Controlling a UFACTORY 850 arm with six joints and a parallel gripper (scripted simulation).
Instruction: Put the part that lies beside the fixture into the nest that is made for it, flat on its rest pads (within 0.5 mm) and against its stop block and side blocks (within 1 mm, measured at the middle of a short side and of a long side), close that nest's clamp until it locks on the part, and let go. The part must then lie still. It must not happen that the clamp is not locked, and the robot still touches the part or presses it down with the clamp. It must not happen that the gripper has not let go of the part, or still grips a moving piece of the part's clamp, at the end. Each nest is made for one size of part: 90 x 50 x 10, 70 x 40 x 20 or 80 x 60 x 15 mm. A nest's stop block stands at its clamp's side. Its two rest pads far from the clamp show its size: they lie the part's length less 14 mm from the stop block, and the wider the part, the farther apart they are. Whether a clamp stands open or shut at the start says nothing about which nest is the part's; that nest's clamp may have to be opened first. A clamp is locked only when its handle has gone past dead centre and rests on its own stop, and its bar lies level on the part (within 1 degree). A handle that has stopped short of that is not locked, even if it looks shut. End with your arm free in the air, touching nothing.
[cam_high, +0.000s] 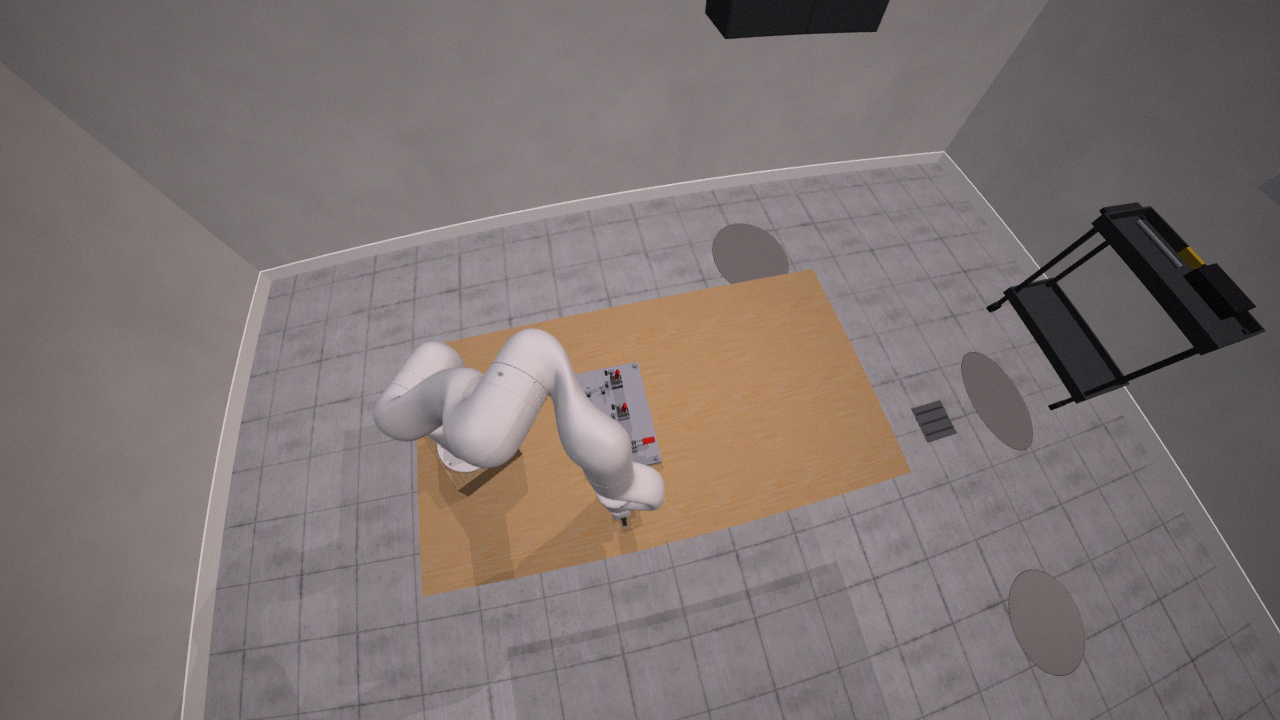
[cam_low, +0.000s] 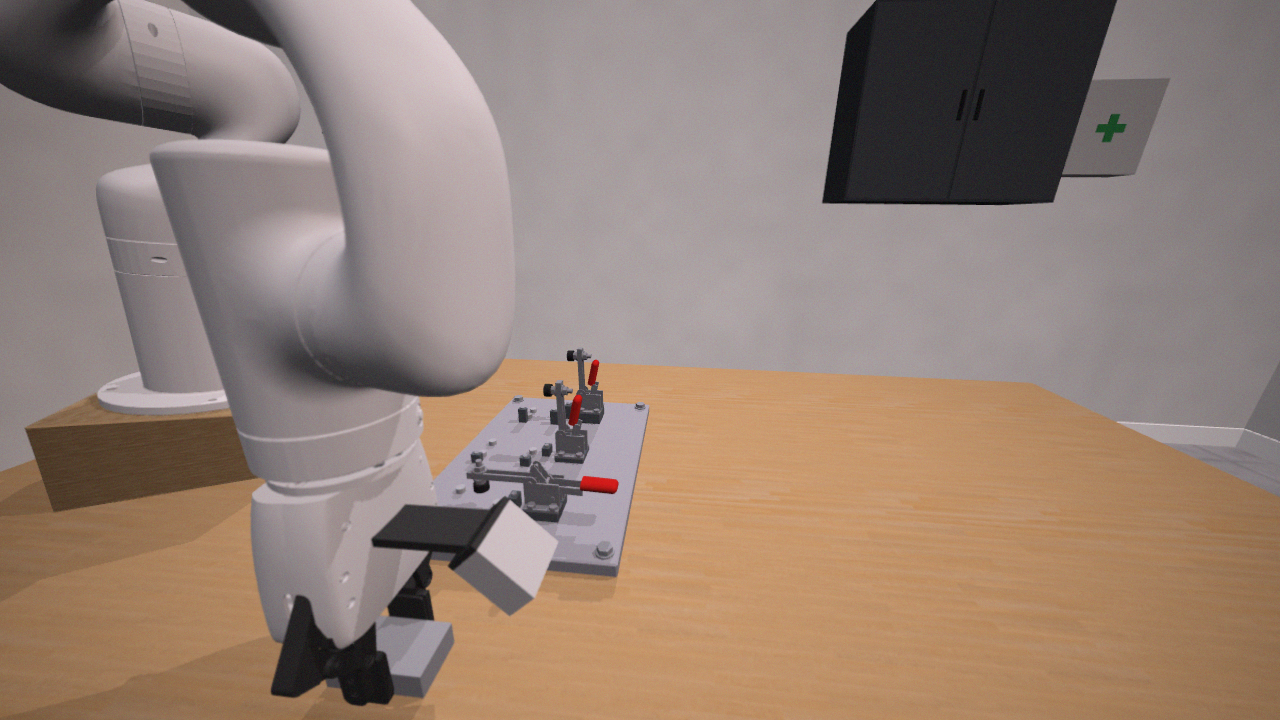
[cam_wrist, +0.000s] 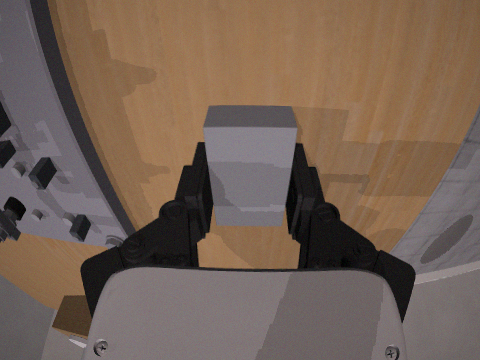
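Observation:
The part, a plain grey block (cam_low: 418, 649) (cam_wrist: 252, 150), lies flat on the table beside the fixture plate (cam_high: 643, 411) (cam_low: 617, 465) (cam_wrist: 65, 135). My gripper (cam_high: 624, 521) (cam_low: 389, 640) (cam_wrist: 249, 162) points down at it and is shut on it, one black finger pad against each long side. The nearest clamp (cam_low: 544, 494) has its bar down about level and its red handle (cam_high: 648, 440) (cam_low: 597, 484) lying outward. The middle clamp (cam_low: 571, 443) and the far clamp (cam_low: 589, 402) have bars and handles standing up. The nests show no part; my arm hides some of the plate.
Bolt heads (cam_low: 604, 548) stand at the plate's corners. The arm's base stands on a wooden block (cam_low: 152, 465) at the left. The table edge runs along the right of the wrist view, beyond the part. A dark cabinet (cam_low: 948, 98) hangs on the wall.

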